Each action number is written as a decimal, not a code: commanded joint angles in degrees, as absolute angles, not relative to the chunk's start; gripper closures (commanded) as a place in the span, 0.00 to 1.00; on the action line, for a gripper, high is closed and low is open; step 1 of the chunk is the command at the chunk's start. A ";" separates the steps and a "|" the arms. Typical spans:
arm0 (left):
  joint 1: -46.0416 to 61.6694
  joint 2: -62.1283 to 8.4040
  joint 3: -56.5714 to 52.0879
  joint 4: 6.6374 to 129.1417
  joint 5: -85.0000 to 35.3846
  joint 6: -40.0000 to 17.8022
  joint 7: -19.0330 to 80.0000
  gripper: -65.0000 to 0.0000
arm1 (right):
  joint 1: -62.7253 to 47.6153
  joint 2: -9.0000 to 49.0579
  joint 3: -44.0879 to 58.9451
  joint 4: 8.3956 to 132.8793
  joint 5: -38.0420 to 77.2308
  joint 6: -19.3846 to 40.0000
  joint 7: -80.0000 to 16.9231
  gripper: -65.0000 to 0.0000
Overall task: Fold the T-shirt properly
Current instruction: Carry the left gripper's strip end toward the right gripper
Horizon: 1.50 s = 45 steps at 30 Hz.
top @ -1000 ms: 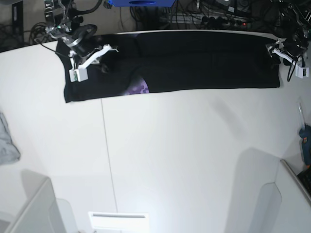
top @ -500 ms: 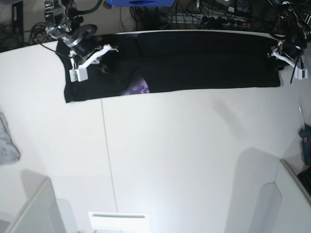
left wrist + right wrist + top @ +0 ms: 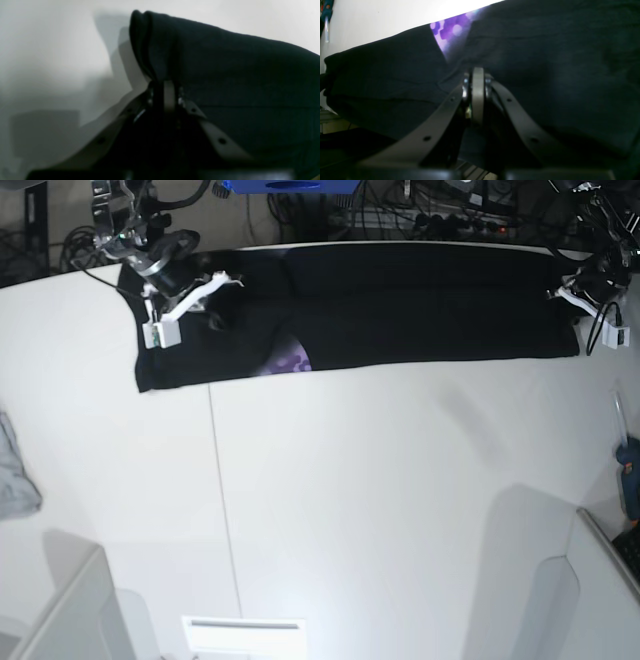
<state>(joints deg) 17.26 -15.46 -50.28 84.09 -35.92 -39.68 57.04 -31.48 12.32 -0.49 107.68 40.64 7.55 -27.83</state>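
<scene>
The black T-shirt [image 3: 400,300] lies as a long band along the table's far edge, with a purple patch [image 3: 290,362] at its near hem. My right gripper [image 3: 213,318] is over the shirt's left part. In the right wrist view it [image 3: 477,71] is shut, empty, over the cloth just below the purple patch [image 3: 450,30]. My left gripper [image 3: 562,292] is at the shirt's right end. The left wrist view shows it [image 3: 166,81] shut on a bunched fold of the T-shirt [image 3: 225,62], lifted a little off the white table [image 3: 50,50].
A small grey cloth [image 3: 15,470] lies at the table's left edge. A blue-handled tool [image 3: 628,470] lies at the right edge. White box-like pieces stand at the front left [image 3: 60,610] and front right [image 3: 600,590]. Cables crowd the floor behind the table.
My left gripper has closed from open onto the shirt's right end and drawn that corner slightly right. The right arm has not moved.
</scene>
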 commanded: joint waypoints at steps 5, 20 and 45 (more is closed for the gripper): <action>20.26 -16.31 -50.42 95.78 -35.47 -40.00 56.13 1.00 | -31.25 11.12 -0.04 109.23 41.54 8.22 -26.42 1.00; 26.33 -10.68 -41.10 110.99 -30.11 -40.00 56.40 1.00 | -29.23 9.10 0.48 113.80 41.63 8.13 -26.33 1.00; 24.48 -4.88 -14.99 110.90 -30.55 -40.00 56.04 1.00 | -29.67 7.52 9.63 113.45 41.63 8.04 -26.68 1.00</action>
